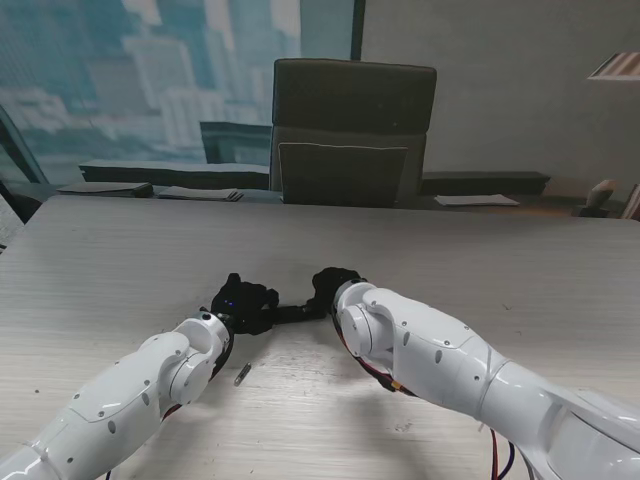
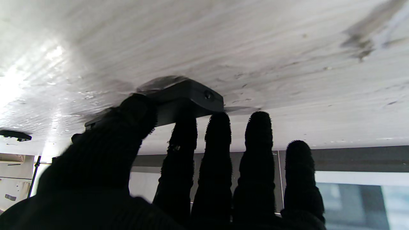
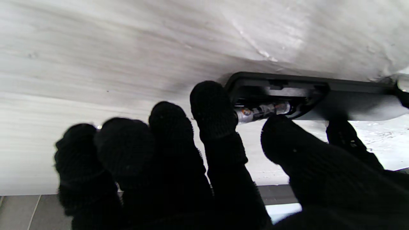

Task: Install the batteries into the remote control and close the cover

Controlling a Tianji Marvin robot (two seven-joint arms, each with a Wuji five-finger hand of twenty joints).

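Both hands are on the remote control (image 3: 319,95), which lies on the table between them with its compartment uncovered. My right hand (image 3: 204,159) pinches a battery (image 3: 262,111) between index fingertip and thumb, seating it in the bay. My left hand (image 2: 179,166) steadies the remote's other end, thumb pressed against the body and the other fingers spread open. If I push at a slant, the cell could ride over the contact and pop out, or the remote could pivot under my left hand. Another battery (image 1: 242,375), I think, lies on the table (image 1: 120,260) near my left wrist. That pale wood-grain top looks smooth, so little friction. Beyond the table stand an office chair (image 1: 352,130) and windows.
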